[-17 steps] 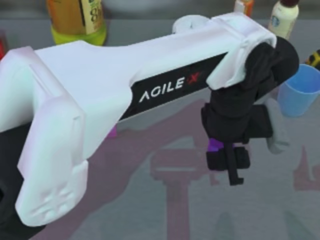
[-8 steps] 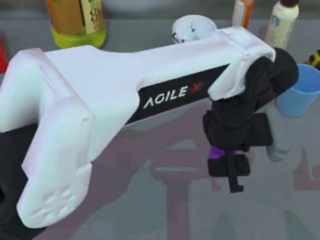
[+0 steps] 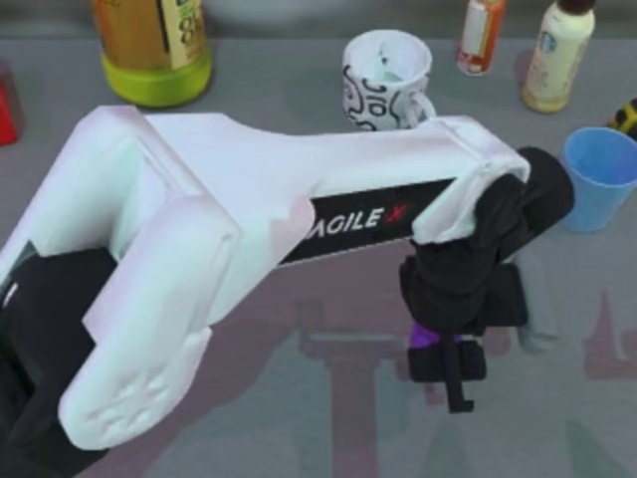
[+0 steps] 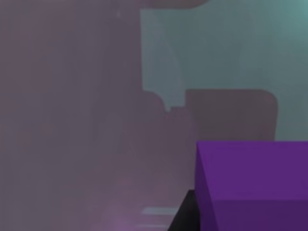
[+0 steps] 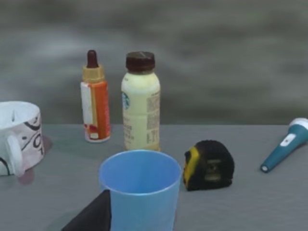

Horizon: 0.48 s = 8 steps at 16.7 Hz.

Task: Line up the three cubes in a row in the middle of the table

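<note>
Saw just one cube, the small purple cube (image 3: 430,337), clamped in the left gripper (image 3: 445,360) above the table (image 3: 299,418). Compared with a second earlier, had drawn back toward the near edge, uncovering one patterned mug (image 3: 383,80).

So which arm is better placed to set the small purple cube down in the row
Left. Its gripper is over the middle of the table with the small purple cube in its jaws. The right gripper is out of view, well back from the blue cup.

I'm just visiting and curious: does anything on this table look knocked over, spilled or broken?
Nothing stands out. The mug, blue cup and bottles at the back stand upright, with no spill. The left tool holds a small purple cube over the table.
</note>
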Available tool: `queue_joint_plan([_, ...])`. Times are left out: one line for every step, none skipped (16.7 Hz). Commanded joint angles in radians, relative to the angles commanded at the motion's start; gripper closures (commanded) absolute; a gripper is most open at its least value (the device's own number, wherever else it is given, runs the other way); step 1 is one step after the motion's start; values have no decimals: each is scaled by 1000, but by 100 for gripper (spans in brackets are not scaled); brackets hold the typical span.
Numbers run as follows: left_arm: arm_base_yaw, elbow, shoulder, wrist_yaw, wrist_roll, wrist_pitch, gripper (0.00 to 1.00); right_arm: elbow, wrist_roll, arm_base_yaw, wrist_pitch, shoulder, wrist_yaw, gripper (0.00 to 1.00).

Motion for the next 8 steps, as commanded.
queue_joint_plan([0,0,0,0,0,0,100,0,0,0,0,0,0,0])
queue_joint_plan([0,0,0,0,0,0,92,0,0,0,0,0,0,0])
queue_joint_plan([0,0,0,0,0,0,85,0,0,0,0,0,0,0])
queue_joint_plan([0,0,0,0,0,0,77,0,0,0,0,0,0,0])
queue_joint_plan([0,0,0,0,0,0,70,0,0,0,0,0,0,0])
queue_joint_plan([0,0,0,0,0,0,62,0,0,0,0,0,0,0])
queue_joint_plan([0,0,0,0,0,0,55,0,0,0,0,0,0,0])
queue_joint_plan([0,0,0,0,0,0,47,0,0,0,0,0,0,0])
